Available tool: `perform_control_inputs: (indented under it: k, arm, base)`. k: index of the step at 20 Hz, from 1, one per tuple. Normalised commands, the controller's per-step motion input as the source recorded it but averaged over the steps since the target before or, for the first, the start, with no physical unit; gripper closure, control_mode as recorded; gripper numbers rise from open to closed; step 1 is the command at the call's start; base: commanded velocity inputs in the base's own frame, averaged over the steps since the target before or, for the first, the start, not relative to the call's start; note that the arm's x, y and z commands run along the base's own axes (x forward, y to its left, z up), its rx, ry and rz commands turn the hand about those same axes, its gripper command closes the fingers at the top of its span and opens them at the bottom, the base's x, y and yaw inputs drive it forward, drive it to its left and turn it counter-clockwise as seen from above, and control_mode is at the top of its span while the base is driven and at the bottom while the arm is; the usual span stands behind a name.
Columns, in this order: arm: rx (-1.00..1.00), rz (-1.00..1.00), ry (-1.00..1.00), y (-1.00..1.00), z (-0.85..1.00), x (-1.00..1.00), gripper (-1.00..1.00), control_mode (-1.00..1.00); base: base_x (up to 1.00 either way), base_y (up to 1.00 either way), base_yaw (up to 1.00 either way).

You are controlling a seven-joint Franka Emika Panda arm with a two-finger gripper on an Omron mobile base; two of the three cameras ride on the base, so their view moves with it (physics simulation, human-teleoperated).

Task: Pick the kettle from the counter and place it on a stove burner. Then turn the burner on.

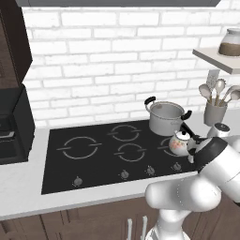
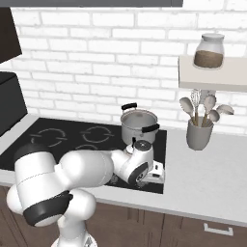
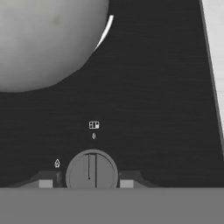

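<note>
Reaching low over the front right corner of the black cooktop [image 1: 93, 161], the hand [image 3: 86, 183] is hanging straight above a round knob [image 3: 91, 169], its two fingertips [image 3: 45, 183] sitting apart on either side of the dial, at 9 and 3 o'clock of it. Whether they are touching the knob is too close to call. The dial's line is pointing toward 12 o'clock in the hand view, at a small printed mark.

The kettle [image 1: 179, 142] is standing on the right front burner ring [image 1: 166, 146], just beyond the knob; in the hand view its pale round body [image 3: 43, 39] is bulging in at 11 o'clock of the knob, with a bright arc of the ring showing at its edge. A steel pot [image 1: 165, 117] is sitting right behind the kettle at 12 o'clock, very near it.

Open glass is lying to the left, with three more rings and knobs along the front edge. To the right the cooktop's edge is meeting the pale tabletop [image 2: 202, 176], where a cup of utensils [image 2: 199, 126] is standing well apart, under a shelf [image 2: 212, 77] carrying a jar [image 2: 209, 50].
</note>
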Motion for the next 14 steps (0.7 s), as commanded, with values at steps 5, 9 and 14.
perform_control_inputs:
  k: [5,9,14]
  arm:
    - [0.0,0.26,-0.05,0.01,-0.05,0.01,1.0,-1.0]
    - [-0.03,0.45,-0.05,0.01,-0.16,0.0,1.0,-1.0]
    - [-0.04,0.44,0.0,0.02,-0.1,0.12,1.0,-1.0]
  base:
    - [0.0,0.0,0.0]
    - [0.0,0.0,0.0]
    - [0.0,0.0,0.0]
